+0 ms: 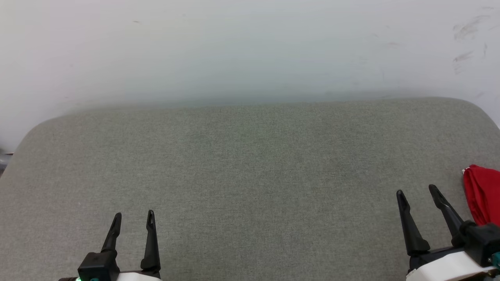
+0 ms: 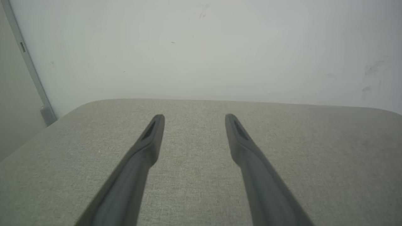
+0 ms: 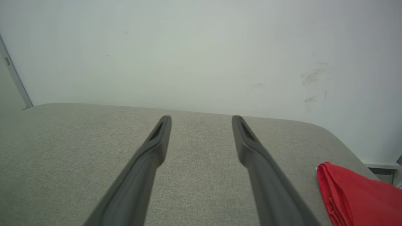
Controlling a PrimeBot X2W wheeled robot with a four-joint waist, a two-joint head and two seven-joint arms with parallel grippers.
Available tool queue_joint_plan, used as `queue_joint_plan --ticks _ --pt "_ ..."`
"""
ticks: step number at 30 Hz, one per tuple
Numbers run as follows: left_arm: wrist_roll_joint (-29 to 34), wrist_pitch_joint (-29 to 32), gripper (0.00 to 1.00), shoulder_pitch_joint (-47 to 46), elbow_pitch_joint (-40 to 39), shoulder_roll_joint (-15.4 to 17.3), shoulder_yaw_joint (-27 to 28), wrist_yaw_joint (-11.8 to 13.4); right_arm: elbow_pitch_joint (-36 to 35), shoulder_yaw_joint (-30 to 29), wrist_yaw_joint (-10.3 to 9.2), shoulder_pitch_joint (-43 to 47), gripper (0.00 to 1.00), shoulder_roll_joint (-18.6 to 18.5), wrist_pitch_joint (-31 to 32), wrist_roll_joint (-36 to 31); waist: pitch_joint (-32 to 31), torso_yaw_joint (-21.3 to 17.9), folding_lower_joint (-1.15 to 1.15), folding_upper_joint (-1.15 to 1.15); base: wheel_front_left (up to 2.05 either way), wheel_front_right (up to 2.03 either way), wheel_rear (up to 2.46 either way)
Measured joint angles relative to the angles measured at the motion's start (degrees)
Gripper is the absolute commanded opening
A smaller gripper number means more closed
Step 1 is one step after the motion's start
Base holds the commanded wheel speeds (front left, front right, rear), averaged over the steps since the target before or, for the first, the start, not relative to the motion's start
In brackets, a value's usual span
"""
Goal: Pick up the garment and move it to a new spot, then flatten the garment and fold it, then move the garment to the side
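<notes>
The garment [image 1: 483, 197] is a red folded bundle at the right edge of the grey fabric surface [image 1: 250, 164], cut off by the head view's border; in the right wrist view the garment [image 3: 355, 196] lies at the lower right. My right gripper [image 1: 417, 192] stands open just left of it, apart from the cloth, with nothing between its fingers [image 3: 158, 138]. My left gripper [image 1: 133, 215] is open at the lower left, over bare fabric, holding nothing. Its two dark fingers [image 2: 155, 131] are spread wide in the left wrist view.
A pale wall [image 1: 250, 47] rises right behind the grey surface's far edge, with scuff marks [image 1: 466, 29] at the upper right. The surface has rounded far corners. A grey vertical strip [image 2: 29, 67] runs down the wall at the left.
</notes>
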Motion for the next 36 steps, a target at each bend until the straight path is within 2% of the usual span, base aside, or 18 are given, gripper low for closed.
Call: queue_joint_plan --ticks 9,25,26,30,36 --pt "-0.3 0.0 1.00 1.5 0.7 -0.4 0.0 0.0 -3.8 0.0 0.00 2.8 1.00 1.0 2.3 -0.4 -1.7 0.5 0.01 0.00 0.00 0.00 0.00" --pt "-0.4 0.0 1.00 1.0 1.9 -0.1 0.1 -0.2 -3.3 0.5 -0.01 2.9 1.00 1.3 2.1 0.3 -2.0 0.4 0.01 0.00 0.00 0.00 0.00" --pt "-0.4 0.0 0.00 1.1 2.2 -0.2 0.1 -0.2 -3.0 0.5 0.00 2.9 0.00 1.3 2.0 0.3 -2.0 0.4 0.01 0.00 0.00 0.00 0.00" --pt "-1.7 0.8 0.00 1.9 4.2 -0.6 0.2 -0.3 -1.1 0.8 0.00 3.3 0.00 1.4 2.2 1.5 -2.0 0.4 0.01 0.00 0.00 0.00 0.00" --pt "-8.3 2.7 0.00 1.2 4.9 -0.8 1.1 -1.1 0.6 0.7 0.00 3.0 0.00 1.5 2.7 8.7 -1.8 0.5 0.02 0.00 0.00 0.00 0.00"
